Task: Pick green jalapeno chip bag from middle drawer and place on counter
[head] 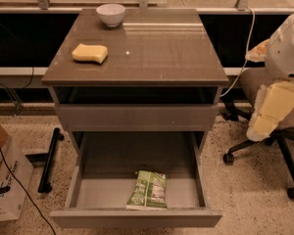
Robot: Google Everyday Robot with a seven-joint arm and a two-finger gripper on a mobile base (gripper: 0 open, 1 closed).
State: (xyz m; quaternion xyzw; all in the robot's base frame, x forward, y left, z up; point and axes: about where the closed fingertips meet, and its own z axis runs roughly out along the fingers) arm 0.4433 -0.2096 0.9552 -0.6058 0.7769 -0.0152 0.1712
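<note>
The green jalapeno chip bag [147, 190] lies flat on the floor of the open middle drawer [88, 192], near the drawer's front wall and about at its centre. The counter [157, 53] is the glossy grey-brown top of the cabinet above it. My gripper [265, 117], a cream-coloured part hanging below the white arm [289, 48], is at the right edge of the view. It is beside the cabinet, above the height of the counter, well away from the bag and not touching it.
A yellow sponge [90, 53] and a white bowl [110, 14] sit on the counter's left and back. A shut shallower drawer front [137, 116] is above the open drawer. An office chair [264, 141] stands right of the cabinet. A cardboard box [5, 180] is on the floor at the left.
</note>
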